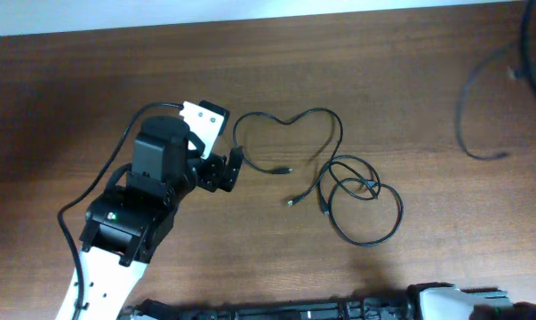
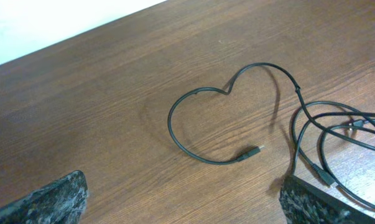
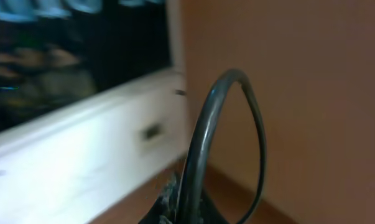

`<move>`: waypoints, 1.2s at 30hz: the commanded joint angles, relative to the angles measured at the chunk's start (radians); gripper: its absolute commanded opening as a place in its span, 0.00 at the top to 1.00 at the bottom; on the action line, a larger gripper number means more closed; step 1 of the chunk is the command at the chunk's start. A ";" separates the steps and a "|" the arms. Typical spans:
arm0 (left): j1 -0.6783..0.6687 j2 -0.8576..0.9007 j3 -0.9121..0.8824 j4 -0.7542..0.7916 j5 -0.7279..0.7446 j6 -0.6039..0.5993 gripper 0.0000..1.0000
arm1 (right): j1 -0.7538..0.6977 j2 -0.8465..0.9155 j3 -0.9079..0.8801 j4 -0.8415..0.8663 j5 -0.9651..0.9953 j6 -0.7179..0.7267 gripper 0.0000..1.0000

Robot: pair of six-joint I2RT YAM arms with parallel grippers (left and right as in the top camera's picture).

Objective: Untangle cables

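The job looked partly done. On the table (image 1: 116, 80), one cable (image 1: 290, 118) was spread into an open heart-shaped loop just right of the left gripper (image 1: 235, 169), and its plug (image 1: 285, 169) lay free at the loop's open lower end. The right side of that cable ran down into the coil (image 1: 367, 204), where several strands crossed one another. Two more plugs (image 1: 292, 202) lay at the coil's left edge. That knot of crossings was judged to be what was left to clear.

A further black cord (image 1: 468, 124) hung in the air at the far right, held by the right gripper. Whether it was a cable already freed could not be told.

The left gripper hung above the table with its jaws wide apart and nothing between them, facing the loop. The right gripper (image 3: 178, 208) was closed, moving high above the table. A dark loop (image 3: 227, 124) rose just in front of it, part of the cord it held.
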 commanded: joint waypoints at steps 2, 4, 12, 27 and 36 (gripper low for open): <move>0.006 -0.005 0.011 0.002 0.015 0.016 0.01 | -0.170 0.058 0.001 -0.050 0.042 -0.005 0.96; 0.006 -0.005 0.011 0.002 0.015 0.016 0.01 | -0.252 0.087 0.001 -0.084 0.041 0.030 0.96; 0.006 -0.005 0.011 0.002 0.015 0.016 0.01 | -0.507 0.197 0.001 -0.117 -0.046 0.137 0.96; 0.006 -0.005 0.011 0.002 0.015 0.016 0.01 | -0.946 0.433 0.001 -0.100 -0.658 0.155 0.96; 0.006 -0.005 0.011 0.002 0.015 0.016 0.01 | -0.981 0.447 -0.034 -0.105 -0.688 0.156 0.96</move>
